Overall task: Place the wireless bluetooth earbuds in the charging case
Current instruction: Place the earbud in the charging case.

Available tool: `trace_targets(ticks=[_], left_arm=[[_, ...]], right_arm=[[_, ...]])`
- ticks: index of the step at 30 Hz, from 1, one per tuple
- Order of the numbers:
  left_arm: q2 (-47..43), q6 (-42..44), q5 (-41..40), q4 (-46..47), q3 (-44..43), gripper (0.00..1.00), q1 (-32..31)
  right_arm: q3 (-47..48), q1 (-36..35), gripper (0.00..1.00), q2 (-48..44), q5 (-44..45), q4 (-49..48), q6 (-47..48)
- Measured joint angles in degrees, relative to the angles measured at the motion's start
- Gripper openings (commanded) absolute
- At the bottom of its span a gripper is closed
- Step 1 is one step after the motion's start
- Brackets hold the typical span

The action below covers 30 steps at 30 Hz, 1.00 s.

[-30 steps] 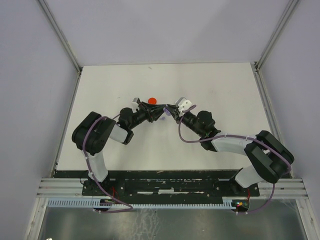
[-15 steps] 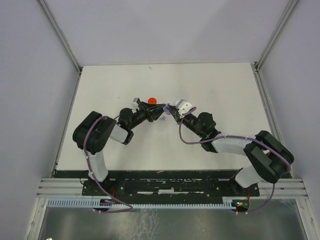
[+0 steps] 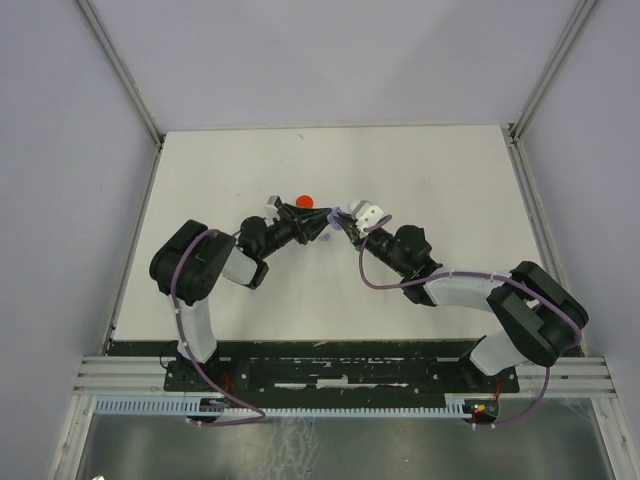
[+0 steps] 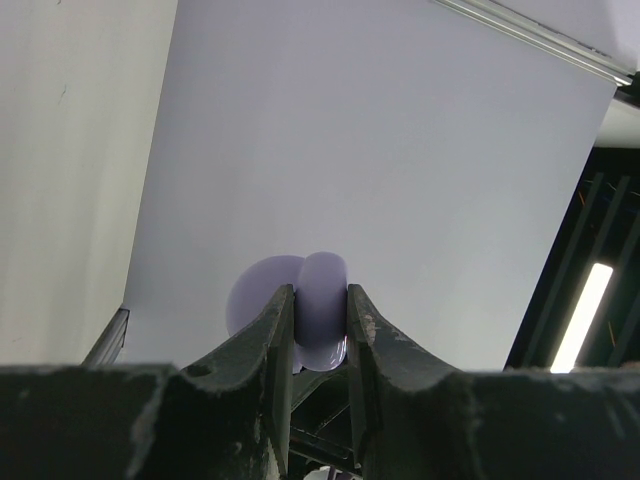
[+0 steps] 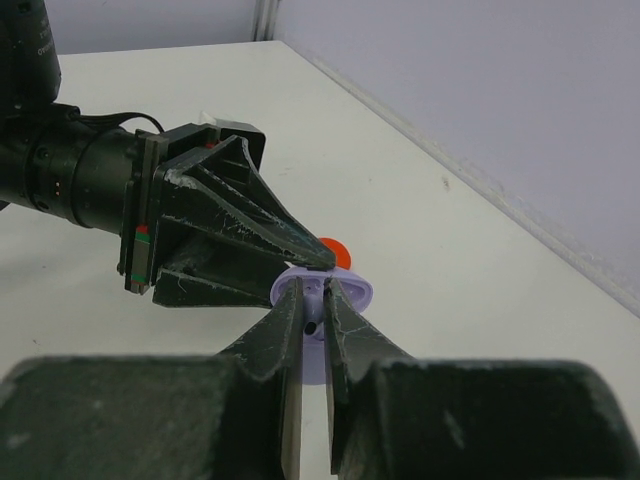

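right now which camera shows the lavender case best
The right wrist view: the lavender case shows side-on at the left gripper's tip, where the right gripper pinches a small pale earbud. The left wrist view shows it close but half hidden in the grip; the top external view, only a speck.

**Setting:** robotics laboratory test cell.

**Evidence:**
- Plain white table [image 3: 440, 180], boxed in by blank pale-lavender wall panels [image 3: 330, 60].
- Panels held in aluminium corner posts [image 3: 122, 70].
- Two robot arms, the left arm [image 3: 190, 275] and the right arm [image 3: 520, 310], bolted to a black perforated base plate [image 3: 400, 375].
- Base plate mounted on slotted metal rails [image 3: 600, 375] at the near edge.
- Purple cables [image 3: 375, 283] looping off the arms.
- White slotted cable duct [image 3: 300, 408] along the front.
- Dark framework beyond the panels, with a lit strip light [image 4: 583, 317], seen in the left wrist view.
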State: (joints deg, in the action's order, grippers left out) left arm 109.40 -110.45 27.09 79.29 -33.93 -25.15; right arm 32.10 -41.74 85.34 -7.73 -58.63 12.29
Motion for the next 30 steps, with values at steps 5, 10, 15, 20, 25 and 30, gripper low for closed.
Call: trace_targets(ticks=[5,10,15,20,25,30], left_arm=[[0.46,-0.28,0.00,0.24,-0.24,0.03,0.00],[0.50,-0.33,-0.02,0.57,-0.55,0.03,0.00],[0.70,-0.28,-0.02,0.52,-1.14,0.03,0.00],[0.70,0.44,0.00,0.09,-1.18,0.03,0.09],[0.68,2.89,0.13,-0.61,-1.18,0.03,1.27],[-1.07,6.71,0.55,-3.72,-0.81,0.03,4.35]], right_arm=[[0.00,0.00,0.36,-0.02,0.00,1.22,-0.11],[0.00,0.00,0.58,-0.20,0.00,2.69,-1.05],[0.00,0.00,0.71,-2.45,1.68,3.43,-3.26],[0.20,0.00,0.74,-10.16,7.26,6.03,-5.60],[7.72,0.00,0.80,-17.57,18.67,22.27,-8.33],[18.71,0.55,0.83,-16.48,29.24,43.80,-12.24]])
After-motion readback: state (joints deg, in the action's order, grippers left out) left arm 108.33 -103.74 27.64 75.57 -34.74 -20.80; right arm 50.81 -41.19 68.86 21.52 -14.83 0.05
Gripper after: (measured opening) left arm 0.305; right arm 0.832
